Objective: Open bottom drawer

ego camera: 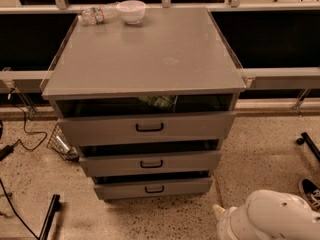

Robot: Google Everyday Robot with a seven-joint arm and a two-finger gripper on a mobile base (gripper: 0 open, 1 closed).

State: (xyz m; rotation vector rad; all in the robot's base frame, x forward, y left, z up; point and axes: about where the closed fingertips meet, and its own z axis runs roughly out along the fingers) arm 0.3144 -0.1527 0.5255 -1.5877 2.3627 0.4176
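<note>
The grey cabinet (145, 54) has three stacked drawers, each showing a dark gap above its front. The bottom drawer (115, 189) is the lowest and narrowest grey front, with a small black bar handle (154, 189). It stands only slightly out from the cabinet. The mid drawer (110, 165) and the top drawer (100, 129) sit above it. The white shell of my arm (272, 216) shows, at the bottom right, low over the floor and right of the bottom drawer. My gripper shows only as a pale finger tip at the shell's left edge.
A white bowl (131, 11) and a lying plastic bottle (97, 15) sit at the back of the cabinet top. Cables (20, 134) and a black bar (47, 216) lie on the floor at left. A shoe (311, 193) and a black wheeled leg (307, 144) are at right.
</note>
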